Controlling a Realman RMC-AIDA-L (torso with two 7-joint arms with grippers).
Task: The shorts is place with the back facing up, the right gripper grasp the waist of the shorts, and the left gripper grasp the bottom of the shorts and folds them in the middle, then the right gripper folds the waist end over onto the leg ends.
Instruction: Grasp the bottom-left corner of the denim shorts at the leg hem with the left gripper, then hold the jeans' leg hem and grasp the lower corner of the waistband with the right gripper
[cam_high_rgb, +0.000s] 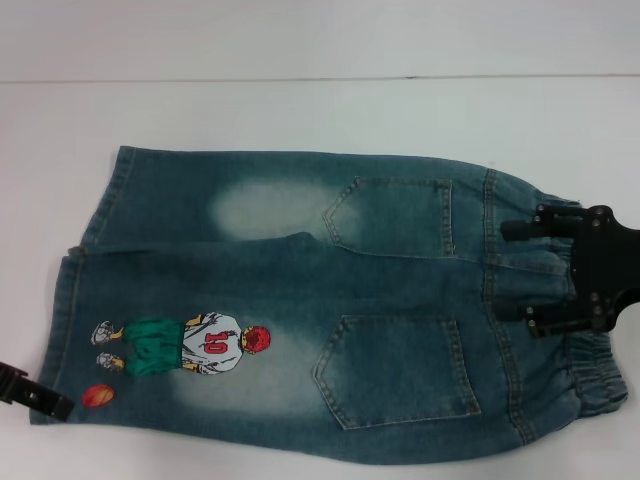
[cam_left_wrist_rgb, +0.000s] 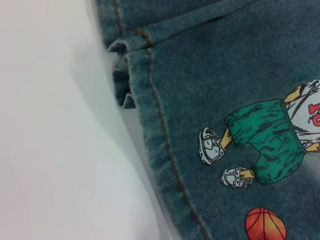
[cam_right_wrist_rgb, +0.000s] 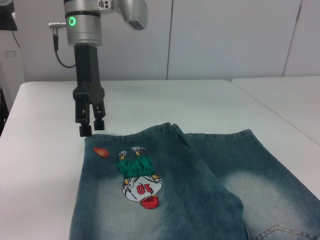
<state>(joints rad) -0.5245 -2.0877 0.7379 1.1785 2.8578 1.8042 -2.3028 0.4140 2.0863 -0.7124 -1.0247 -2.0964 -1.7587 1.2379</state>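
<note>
The blue denim shorts (cam_high_rgb: 300, 300) lie flat with the back pockets up. The ruffled waist (cam_high_rgb: 590, 370) is at the right and the bottom hems (cam_high_rgb: 65, 300) at the left. My right gripper (cam_high_rgb: 522, 276) is open over the middle of the waist, its fingers spread along the band. My left gripper (cam_high_rgb: 35, 392) sits at the near left hem corner, beside the small orange ball print (cam_high_rgb: 98, 395). In the right wrist view the left gripper (cam_right_wrist_rgb: 91, 127) hangs just off the hem edge with its fingers wide open, holding nothing. The left wrist view shows the stitched hem (cam_left_wrist_rgb: 165, 150) and the ball print (cam_left_wrist_rgb: 265, 225).
The shorts rest on a white table (cam_high_rgb: 300, 110) with bare surface beyond them and to the left of the hems. A second white table (cam_right_wrist_rgb: 290, 95) stands off to one side, in front of a white panelled wall.
</note>
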